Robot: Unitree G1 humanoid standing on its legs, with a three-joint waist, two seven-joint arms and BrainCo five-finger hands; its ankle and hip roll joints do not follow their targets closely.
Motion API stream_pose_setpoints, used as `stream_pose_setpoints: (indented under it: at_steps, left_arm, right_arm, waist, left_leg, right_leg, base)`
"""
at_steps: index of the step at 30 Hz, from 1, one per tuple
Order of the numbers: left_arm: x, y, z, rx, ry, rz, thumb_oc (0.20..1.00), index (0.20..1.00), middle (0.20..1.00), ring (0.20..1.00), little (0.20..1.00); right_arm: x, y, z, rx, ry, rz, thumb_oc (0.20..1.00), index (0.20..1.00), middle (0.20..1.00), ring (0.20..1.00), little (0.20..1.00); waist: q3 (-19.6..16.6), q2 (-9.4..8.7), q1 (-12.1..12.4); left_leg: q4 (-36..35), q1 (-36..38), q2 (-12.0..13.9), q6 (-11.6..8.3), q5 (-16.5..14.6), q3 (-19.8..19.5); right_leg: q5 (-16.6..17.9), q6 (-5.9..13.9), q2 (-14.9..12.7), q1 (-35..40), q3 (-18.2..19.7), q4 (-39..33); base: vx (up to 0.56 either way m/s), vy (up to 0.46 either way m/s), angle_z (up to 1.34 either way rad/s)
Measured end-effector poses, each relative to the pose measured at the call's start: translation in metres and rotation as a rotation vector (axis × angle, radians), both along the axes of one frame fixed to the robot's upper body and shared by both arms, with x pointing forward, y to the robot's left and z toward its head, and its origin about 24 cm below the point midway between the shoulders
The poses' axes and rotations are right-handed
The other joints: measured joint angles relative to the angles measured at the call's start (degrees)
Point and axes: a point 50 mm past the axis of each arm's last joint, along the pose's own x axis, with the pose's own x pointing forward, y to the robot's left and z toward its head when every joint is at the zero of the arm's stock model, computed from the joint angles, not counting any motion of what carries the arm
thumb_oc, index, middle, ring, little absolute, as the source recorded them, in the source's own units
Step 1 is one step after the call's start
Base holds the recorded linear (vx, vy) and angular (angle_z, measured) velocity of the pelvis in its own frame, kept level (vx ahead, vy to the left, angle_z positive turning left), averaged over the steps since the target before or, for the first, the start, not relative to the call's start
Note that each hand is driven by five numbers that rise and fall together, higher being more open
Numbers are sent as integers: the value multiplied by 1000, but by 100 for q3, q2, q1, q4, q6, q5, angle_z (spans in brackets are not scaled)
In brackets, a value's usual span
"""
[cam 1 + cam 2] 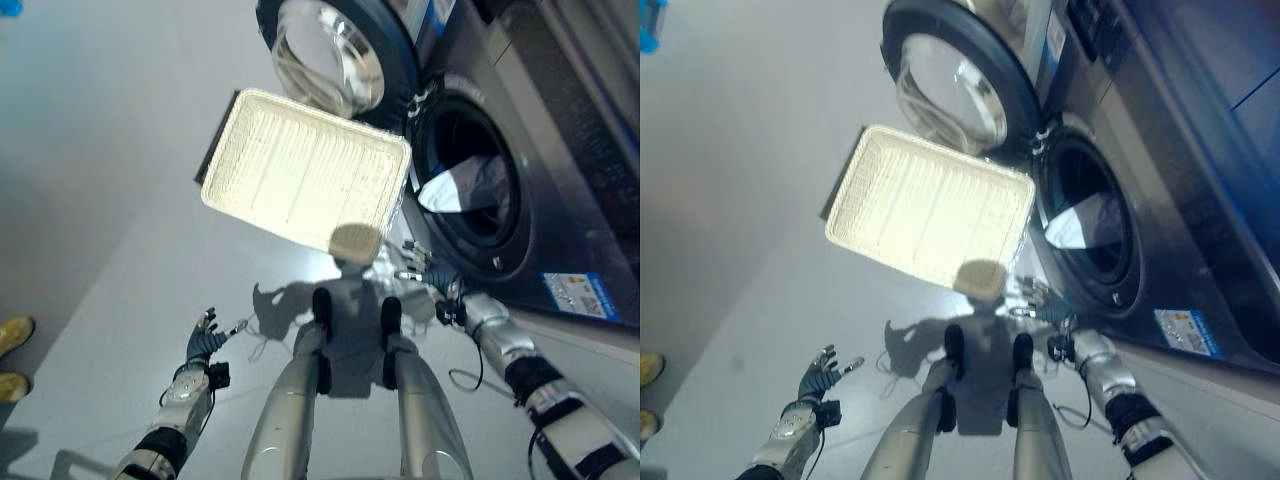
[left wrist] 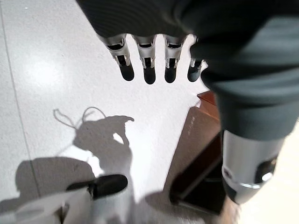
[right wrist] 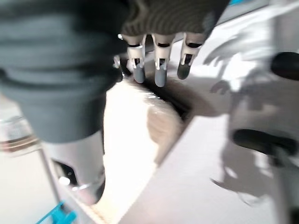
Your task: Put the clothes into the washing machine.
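Silver fingers with dark tips hang straight and relaxed on our right robot hand [image 1: 420, 265], which holds nothing and sits low beside the front of the dark grey front-loading washing machine [image 1: 560, 200], just below its round drum opening [image 1: 470, 185]. Our left robot hand [image 1: 203, 335] is likewise spread and empty, out over the pale grey floor [image 1: 120, 200] and well apart from the machine.

Moving outward, the shallow cream-white rectangular plastic laundry basket [image 1: 305, 180] sits on a dark brown stand ahead of our hands and left of the machine, its ribbed bottom bare as far as we can see. The round glass-windowed machine door [image 1: 330, 50] stands swung open above it. Inside the drum a pale grey-white piece of clothing [image 1: 465, 185] is visible, lying toward the front of the opening.

We judge the loading step to be essentially finished: the clothes are in the drum and the basket looks empty. The next move likely calls for reaching our right hand up to the open door and swinging it shut, first checking that no cloth hangs over the rim of the opening.
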Motion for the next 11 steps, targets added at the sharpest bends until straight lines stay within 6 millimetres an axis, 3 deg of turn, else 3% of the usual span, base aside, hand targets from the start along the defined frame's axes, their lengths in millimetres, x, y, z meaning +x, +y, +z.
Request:
stream_pose_setpoints:
  at_steps: [1, 3, 6, 10, 11]
  left_arm:
    - [-6, 0, -4, -5, 17, -10, 1000, 1000, 1000, 1000, 1000]
    - [-24, -3, -21, -75, 89, -6, 1000, 1000, 1000, 1000, 1000]
    - [-52, -11, -39, -127, 179, -30, 1000, 1000, 1000, 1000, 1000]
    - [-82, -18, -58, -183, 290, -45, 1000, 1000, 1000, 1000, 1000]
    - [-84, -18, -59, -180, 301, -48, 1000, 1000, 1000, 1000, 1000]
  right_arm:
    - [-14, -1, -12, 1, 45, -7, 1000, 1000, 1000, 1000, 1000]
    - [-59, -6, -51, -29, 191, -80, 1000, 1000, 1000, 1000, 1000]
    - [-104, -10, -81, -77, 366, -93, 1000, 1000, 1000, 1000, 1000]
    - [-152, -14, -104, -117, 550, -124, 1000, 1000, 1000, 1000, 1000]
    - [-153, -14, -105, -117, 558, -128, 1000, 1000, 1000, 1000, 1000]
  waist:
    - [-131, -30, 1]
    - [-416, -106, -20]
    - [-1095, -202, -12]
    - [-1749, -366, -33]
    - [-1806, -377, -28]
  left_leg:
    - [-33, 46, 2, -21, -17, -1]
    - [-245, 473, 59, -32, -48, -3]
    - [-419, 679, 114, -76, -80, -8]
    - [-632, 1242, 205, -240, -129, -90]
    - [-631, 1305, 216, -255, -147, -94]
  right_leg:
    - [-31, 1, 1, 35, 0, -41]
    - [-7, -42, 20, 527, -144, -331]
    - [17, -79, 84, 801, -243, -632]
    - [45, -131, 224, 1493, -313, -1072]
    - [46, -134, 249, 1596, -315, -1134]
  base:
    - [164, -67, -2]
    - [172, -85, 3]
    - [122, -54, 0]
    - [113, -55, 5]
    - [79, -36, 6]
